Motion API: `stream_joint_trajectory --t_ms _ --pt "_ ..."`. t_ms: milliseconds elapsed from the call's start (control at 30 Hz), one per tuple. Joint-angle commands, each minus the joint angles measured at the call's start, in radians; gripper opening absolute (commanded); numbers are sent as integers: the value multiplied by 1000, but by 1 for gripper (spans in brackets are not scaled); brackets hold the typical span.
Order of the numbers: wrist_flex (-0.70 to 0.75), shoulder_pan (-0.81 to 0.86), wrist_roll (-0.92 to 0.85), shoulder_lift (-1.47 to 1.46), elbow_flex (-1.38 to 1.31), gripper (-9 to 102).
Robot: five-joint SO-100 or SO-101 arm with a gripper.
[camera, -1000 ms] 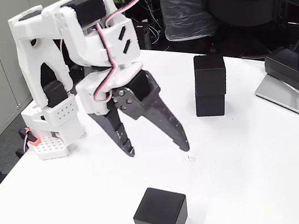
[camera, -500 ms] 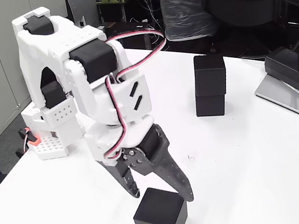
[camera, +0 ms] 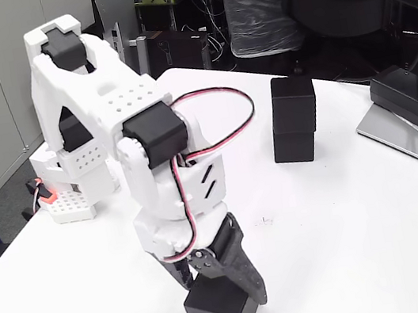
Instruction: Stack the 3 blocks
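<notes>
1. At the lower centre of the frame we see the claw (camera: 220,295) pointing down over a lone black cube (camera: 218,309). Its dark fingers (camera: 244,277) straddle the cube's top, one on the near right face, the other mostly hidden behind. We cannot tell whether they are pressing the cube or merely sitting around it.
2. We judge the cube to be rigid and light, with a matte surface that should not slip much. Its edges are slightly rounded, so the best hold is flat on two opposite faces, near mid-height, square to the sides.
3. Above the claw rises the white arm (camera: 157,181), with a red and white cable looping from its black motor.
4. In the upper right centre stands a stack (camera: 293,118) of two black cubes, one squarely on the other, well apart from the claw.
5. We count three cubes: one under the claw, two stacked.
6. All rest on a white table (camera: 348,221).
</notes>
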Motion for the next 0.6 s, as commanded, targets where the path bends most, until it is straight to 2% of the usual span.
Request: stream_joint_trajectory --t_ms 0,233,567 --pt "-2 3 -11 -8 -18 34" --pt "-3 3 -11 -40 -18 32" --pt "-2 3 5 -32 -18 8"
